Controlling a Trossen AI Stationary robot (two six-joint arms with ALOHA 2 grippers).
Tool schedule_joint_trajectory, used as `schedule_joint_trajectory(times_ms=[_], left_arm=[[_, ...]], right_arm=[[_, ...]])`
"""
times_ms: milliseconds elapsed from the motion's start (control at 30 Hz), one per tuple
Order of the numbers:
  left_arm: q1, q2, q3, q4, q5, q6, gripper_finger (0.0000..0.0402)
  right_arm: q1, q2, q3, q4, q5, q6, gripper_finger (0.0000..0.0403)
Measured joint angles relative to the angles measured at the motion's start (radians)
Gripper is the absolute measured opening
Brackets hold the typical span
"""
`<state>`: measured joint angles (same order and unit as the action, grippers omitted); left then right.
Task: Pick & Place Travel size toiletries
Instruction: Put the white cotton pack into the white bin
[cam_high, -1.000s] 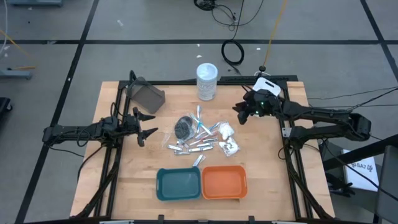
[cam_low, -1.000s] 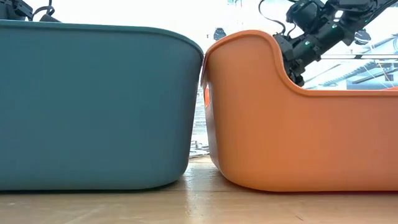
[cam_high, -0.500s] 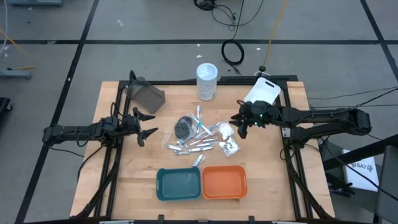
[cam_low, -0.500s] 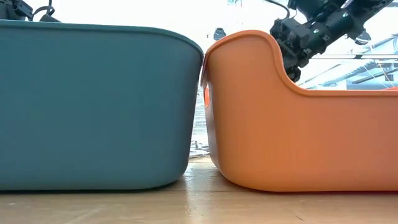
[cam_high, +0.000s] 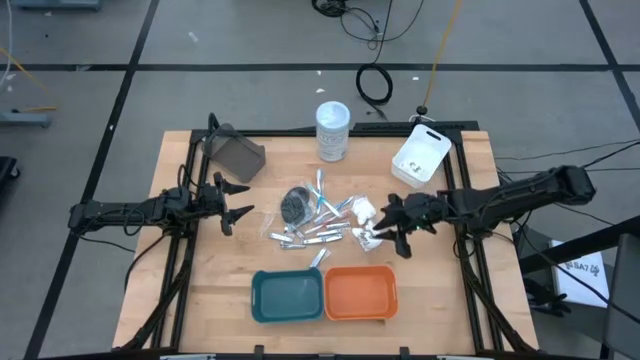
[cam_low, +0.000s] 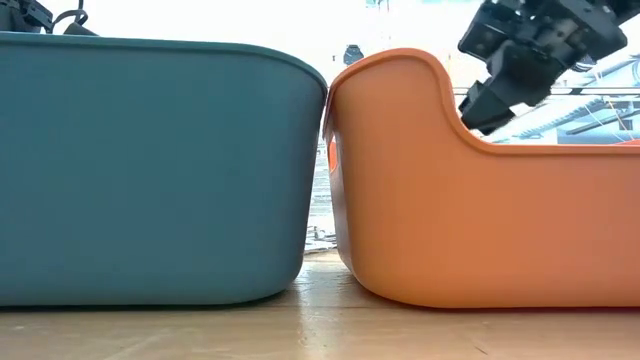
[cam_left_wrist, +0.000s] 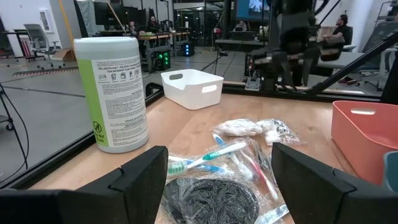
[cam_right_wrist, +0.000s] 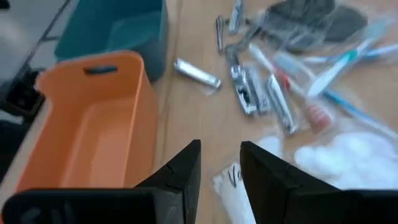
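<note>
- A teal tray (cam_high: 287, 295) and an orange tray (cam_high: 360, 293) are set side by side, touching, at the near table edge.
- The travel size toiletries (cam_high: 325, 222) are heaped mid-table: silver nail clippers (cam_right_wrist: 249, 94), wrapped toothbrushes (cam_left_wrist: 214, 155), a dark round bundle (cam_high: 295, 205) and white packets (cam_high: 368, 235).
- The right gripper (cam_high: 385, 223) is positioned at the pile's right edge, well above the white packets; its fingers (cam_right_wrist: 180, 171) are held slightly apart, nothing clamped.
- The left gripper (cam_high: 240, 201) is parked left of the pile, jaws spread wide and empty.
- A white-lidded wipes canister (cam_high: 333, 130) and a white bin (cam_high: 421, 157) are located at the far side.
</note>
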<state>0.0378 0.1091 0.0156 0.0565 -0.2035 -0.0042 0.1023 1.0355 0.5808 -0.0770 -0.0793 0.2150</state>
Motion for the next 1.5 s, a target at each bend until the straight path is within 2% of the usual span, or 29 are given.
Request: schedule_joint_trajectory(times_ms=[133,367,500,700,833,967,1067,1200,1500], left_arm=[[0.000,0.000,0.000,0.000,0.000,0.000,0.0280],[0.000,0.000,0.000,0.000,0.000,0.000,0.0280],[0.000,0.000,0.000,0.000,0.000,0.000,0.0280],[0.000,0.000,0.000,0.000,0.000,0.000,0.0280],[0.000,0.000,0.000,0.000,0.000,0.000,0.0280],[0.000,0.000,0.000,0.000,0.000,0.000,0.0280],[0.000,0.000,0.000,0.000,0.000,0.000,0.0280],[0.000,0.000,0.000,0.000,0.000,0.000,0.0280],[0.000,0.000,0.000,0.000,0.000,0.000,0.0280]], right_arm=[[0.003,0.000,-0.027,0.036,0.004,0.006,0.0105],[-0.034,0.000,-0.039,0.233,0.007,-0.015,0.0106],[-0.051,0.000,-0.031,0.264,0.027,-0.056,0.0123],[-0.051,0.012,0.008,0.228,0.216,-0.090,0.0186],[-0.056,0.075,0.074,0.115,0.281,-0.097,0.0224],[-0.083,0.177,0.162,-0.061,0.280,-0.073,0.0237],[-0.117,0.254,0.216,-0.159,0.227,-0.071,0.0234],[-0.163,0.336,0.228,-0.158,0.180,-0.078,0.0227],[-0.228,0.487,0.228,-0.139,0.182,-0.092,0.0224]])
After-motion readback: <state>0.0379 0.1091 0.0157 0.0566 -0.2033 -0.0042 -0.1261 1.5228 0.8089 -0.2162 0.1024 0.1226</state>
